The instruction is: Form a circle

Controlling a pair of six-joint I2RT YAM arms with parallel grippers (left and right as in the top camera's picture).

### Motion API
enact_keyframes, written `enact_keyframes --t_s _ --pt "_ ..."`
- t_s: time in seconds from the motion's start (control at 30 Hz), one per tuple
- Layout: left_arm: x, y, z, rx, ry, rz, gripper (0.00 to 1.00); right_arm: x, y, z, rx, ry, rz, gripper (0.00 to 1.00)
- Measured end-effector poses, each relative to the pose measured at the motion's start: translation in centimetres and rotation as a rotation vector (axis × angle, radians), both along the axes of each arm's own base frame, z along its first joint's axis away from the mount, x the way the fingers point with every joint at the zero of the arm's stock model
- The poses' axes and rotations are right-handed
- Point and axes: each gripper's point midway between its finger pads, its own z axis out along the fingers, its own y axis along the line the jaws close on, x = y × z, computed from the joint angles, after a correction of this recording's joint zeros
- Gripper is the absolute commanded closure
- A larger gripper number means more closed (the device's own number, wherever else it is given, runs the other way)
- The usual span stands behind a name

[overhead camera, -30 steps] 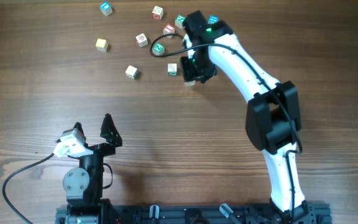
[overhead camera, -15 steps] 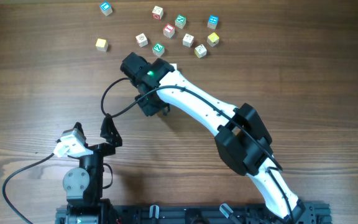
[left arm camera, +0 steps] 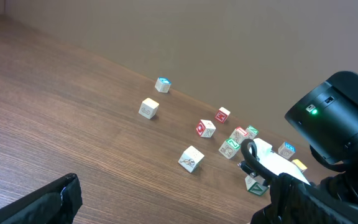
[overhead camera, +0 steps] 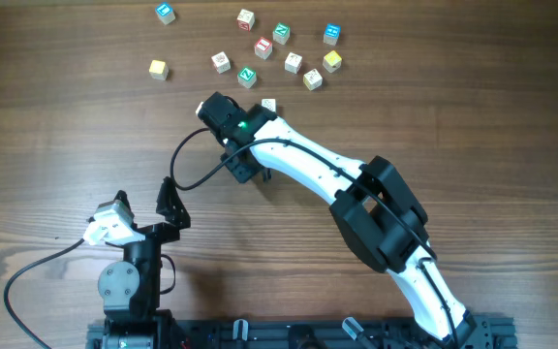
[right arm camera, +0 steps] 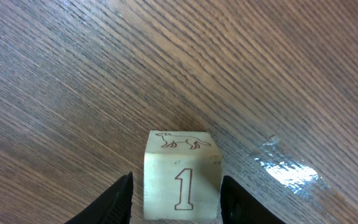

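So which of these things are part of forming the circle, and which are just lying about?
Job: "1" cube at the right gripper; cube cluster.
Lying about, for now: blue cube and tan cube off to the left; parked left gripper.

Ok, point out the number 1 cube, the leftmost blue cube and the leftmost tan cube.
number 1 cube point(right arm camera: 183, 185), right wrist view, front face
leftmost blue cube point(overhead camera: 166, 13), overhead view, top face
leftmost tan cube point(overhead camera: 158, 69), overhead view, top face
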Motion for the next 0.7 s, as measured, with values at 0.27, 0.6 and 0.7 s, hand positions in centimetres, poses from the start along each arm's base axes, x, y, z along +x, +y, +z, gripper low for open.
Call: enact_keyframes --t_s 0.27,0.6,0.7 --pt "0.00 0.00 0.00 0.000 0.000 0.000 0.00 0.60 0.57 0.19 0.023 -0.026 0.000 0.54" --pt "0.00 0.00 0.00 0.000 0.000 0.000 0.00 1.11 0.17 0.28 -0.002 -0.056 0.002 0.63" --pt "0.00 0.00 0.00 0.000 0.000 0.000 0.00 0.84 -0.13 0.20 -0.015 -0.045 0.003 0.63"
